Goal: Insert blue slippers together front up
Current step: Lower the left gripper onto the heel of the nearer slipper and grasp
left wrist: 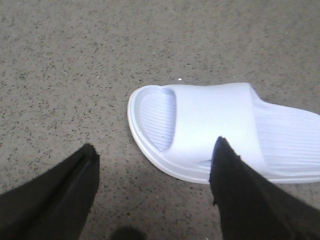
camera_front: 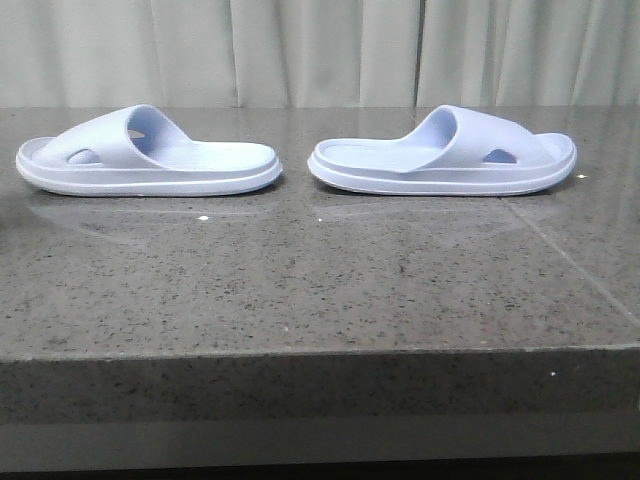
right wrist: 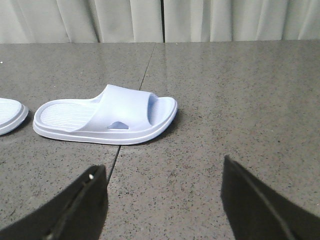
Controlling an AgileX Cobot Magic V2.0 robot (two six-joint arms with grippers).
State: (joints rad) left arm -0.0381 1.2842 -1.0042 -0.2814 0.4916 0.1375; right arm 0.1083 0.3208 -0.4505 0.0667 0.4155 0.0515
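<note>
Two pale blue slippers lie flat on the grey stone table, heels toward each other. The left slipper (camera_front: 148,152) points its toe left; the right slipper (camera_front: 442,152) points its toe right. No gripper shows in the front view. In the left wrist view my left gripper (left wrist: 155,152) is open and empty above the table, one finger over the edge of the left slipper (left wrist: 210,125). In the right wrist view my right gripper (right wrist: 162,172) is open and empty, well short of the right slipper (right wrist: 107,116); the other slipper's heel (right wrist: 11,114) shows at the edge.
The grey speckled table (camera_front: 320,280) has its front edge near me (camera_front: 320,350). A thin seam (right wrist: 131,110) runs across the tabletop under the right slipper. Pale curtains (camera_front: 320,50) hang behind the table.
</note>
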